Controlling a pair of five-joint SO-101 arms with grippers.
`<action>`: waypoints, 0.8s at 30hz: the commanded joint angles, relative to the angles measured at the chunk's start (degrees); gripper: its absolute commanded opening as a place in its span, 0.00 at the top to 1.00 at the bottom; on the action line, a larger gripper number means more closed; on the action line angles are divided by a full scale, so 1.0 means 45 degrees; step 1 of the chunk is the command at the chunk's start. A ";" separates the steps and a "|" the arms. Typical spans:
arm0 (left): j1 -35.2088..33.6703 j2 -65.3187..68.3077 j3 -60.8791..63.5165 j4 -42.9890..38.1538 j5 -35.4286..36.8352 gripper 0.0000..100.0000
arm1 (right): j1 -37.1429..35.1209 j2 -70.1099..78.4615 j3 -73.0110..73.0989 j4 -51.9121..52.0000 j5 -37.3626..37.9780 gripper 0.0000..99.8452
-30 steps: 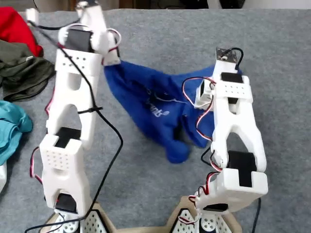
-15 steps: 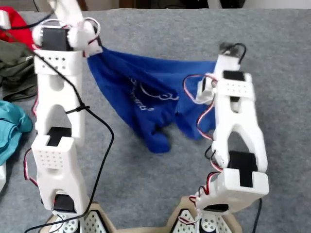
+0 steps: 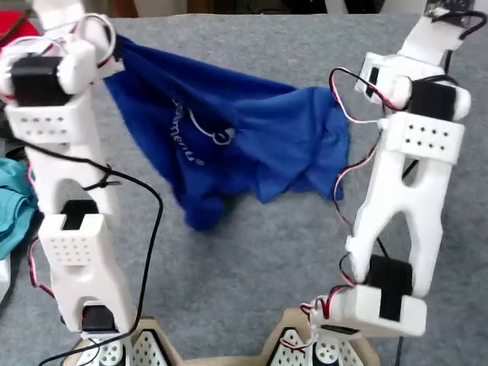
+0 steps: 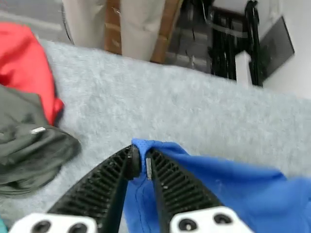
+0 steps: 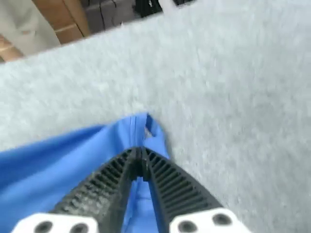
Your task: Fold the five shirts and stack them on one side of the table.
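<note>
Looks down along the right gripper (image 5: 141, 164), closed clear of the blue shirt (image 5: 53, 155). Sees the cloth below the tips of the black ribbed fingers (image 5: 177, 191), with a small folded corner poking out just beyond them. Trails the rest of the shirt off to one side of the jaws in a broad band over the grey felt table (image 5: 233, 97). Takes in, past the table's far edge, brown boards (image 5: 63, 22) beside a pale panel (image 5: 22, 24) and some dark shapes (image 5: 121, 7) too blurred to tell. Catches the white finger mounts (image 5: 214, 224) with their dark screw holes, nearest the camera
</note>
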 commanded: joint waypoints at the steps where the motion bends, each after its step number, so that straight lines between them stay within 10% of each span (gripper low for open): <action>1: -0.0449 -0.0166 -0.0625 0.0137 -0.0078 0.98 | -0.1026 -0.0694 -0.0244 0.2032 -0.0020 0.99; 7: -0.0567 -0.0088 -0.0606 0.0137 -0.0078 0.98 | -0.3233 -0.0615 0.1983 0.4357 0.2168 0.99; 15: -0.0567 -0.0029 -0.0586 0.0137 -0.0098 0.98 | -0.5402 -0.0498 0.4132 0.5255 1.3050 0.99; 24: -0.0567 -0.0029 -0.0586 0.0137 -0.0078 0.98 | -0.7473 -0.0518 0.7316 0.1641 1.1917 0.99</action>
